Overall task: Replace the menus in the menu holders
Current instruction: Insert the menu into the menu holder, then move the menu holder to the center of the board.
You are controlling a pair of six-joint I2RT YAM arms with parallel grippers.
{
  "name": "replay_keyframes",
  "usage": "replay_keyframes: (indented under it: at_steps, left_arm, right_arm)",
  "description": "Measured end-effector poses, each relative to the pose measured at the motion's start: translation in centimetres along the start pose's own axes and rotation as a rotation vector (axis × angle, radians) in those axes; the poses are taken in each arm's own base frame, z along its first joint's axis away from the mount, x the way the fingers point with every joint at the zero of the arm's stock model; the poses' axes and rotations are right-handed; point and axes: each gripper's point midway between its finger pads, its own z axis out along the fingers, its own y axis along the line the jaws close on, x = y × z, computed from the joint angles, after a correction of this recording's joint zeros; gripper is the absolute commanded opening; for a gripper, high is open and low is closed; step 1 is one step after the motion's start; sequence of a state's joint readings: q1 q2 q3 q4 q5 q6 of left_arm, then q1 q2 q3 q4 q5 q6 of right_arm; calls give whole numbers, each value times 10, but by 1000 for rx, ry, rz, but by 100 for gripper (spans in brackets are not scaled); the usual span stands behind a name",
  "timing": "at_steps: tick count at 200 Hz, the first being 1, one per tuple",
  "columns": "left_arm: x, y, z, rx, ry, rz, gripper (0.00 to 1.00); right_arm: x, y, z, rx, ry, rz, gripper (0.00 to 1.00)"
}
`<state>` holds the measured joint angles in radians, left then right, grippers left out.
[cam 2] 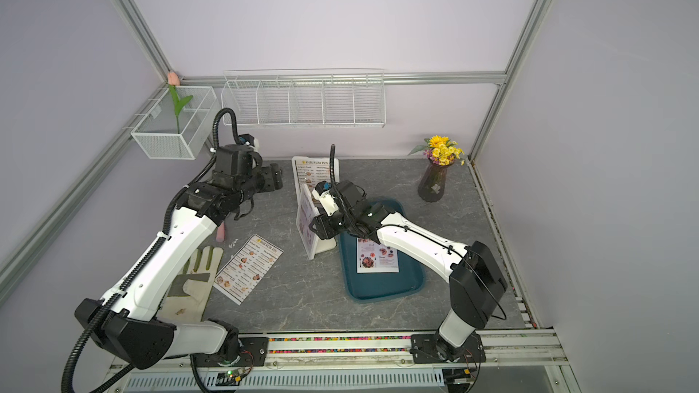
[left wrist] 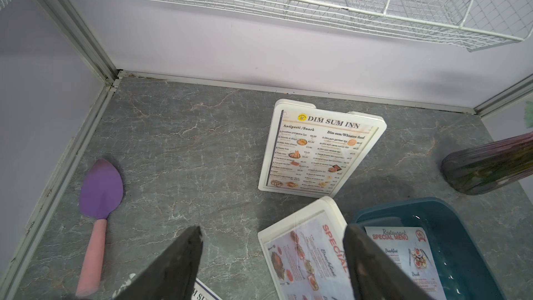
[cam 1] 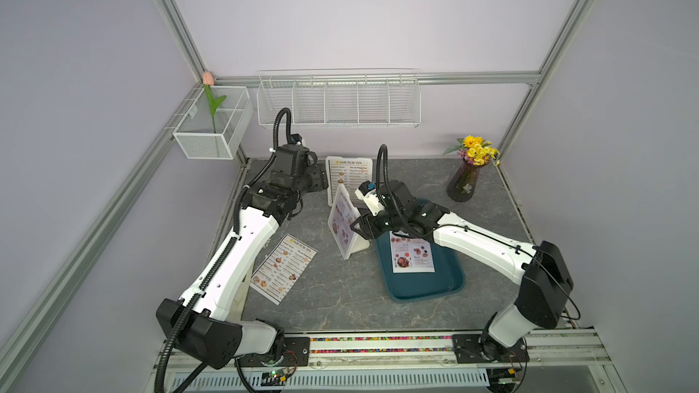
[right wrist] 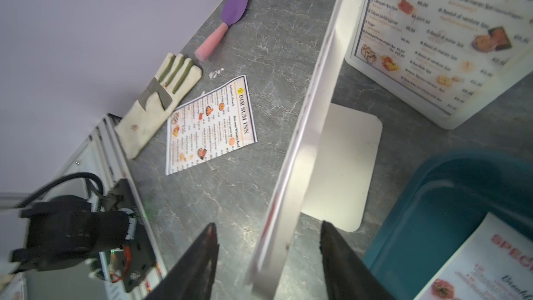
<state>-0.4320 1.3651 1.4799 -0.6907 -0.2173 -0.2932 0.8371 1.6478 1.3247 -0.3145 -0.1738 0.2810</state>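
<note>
Left tool (left wrist: 272,228): jaws wide apart, empty, above the tabletop (cam 1: 340,296) at 11 o'clock.
Near menu holder (right wrist: 340,168): upright mid-tabletop, 9 o'clock of the teal tray (cam 1: 427,285), SPECIAL MENU (left wrist: 305,258) inside.
Right tool (right wrist: 268,224): jaws parted, straddling that holder's edge, not gripping.
Rear menu holder (cam 1: 350,179): 12 o'clock, DIM SUM INN menu (left wrist: 320,154) inside.
Loose menus: DIM SUM INN sheet (cam 1: 283,268) flat at 8 o'clock; SPECIAL MENU sheet (cam 1: 412,257) in tray.

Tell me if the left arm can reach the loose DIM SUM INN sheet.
Probably yes: the sheet lies uncovered beside that arm, and the left gripper is open and empty, though it must pull back.
</note>
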Motion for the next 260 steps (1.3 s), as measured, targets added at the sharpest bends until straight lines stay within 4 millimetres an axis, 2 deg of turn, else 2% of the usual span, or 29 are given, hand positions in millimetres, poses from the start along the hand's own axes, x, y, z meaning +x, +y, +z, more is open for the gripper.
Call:
replay_keyframes:
  at_steps: [34,70,114,156,189,204,218,243,260]
  left_arm:
    - [2,4,5,-16,15,19,79]
    - [11,15,20,-23,78,49,79]
    - [23,17,26,3,141,138,80]
    - [29,11,19,98,153,232,81]
    - [49,0,19,202,197,343,81]
    - [62,-2,22,236,218,420,82]
    - [69,-2,22,261,224,500,83]
    - [64,-10,19,312,176,642,83]
    - [56,-20,14,371,134,760,81]
  right_arm:
    - [-3,3,4,14,-25,-48,34]
    - [-10,3,9,23,-53,-104,28]
    - [-10,0,23,20,-57,-196,24]
    - [-19,10,37,-57,-72,-307,24]
    - [-21,6,48,-126,-65,-353,34]
    - [-23,-5,48,-130,-65,-344,46]
    - [-27,-15,44,-134,-74,-334,52]
    - [-37,-28,32,-128,-97,-327,61]
    - [-42,-29,12,-118,-114,-339,64]
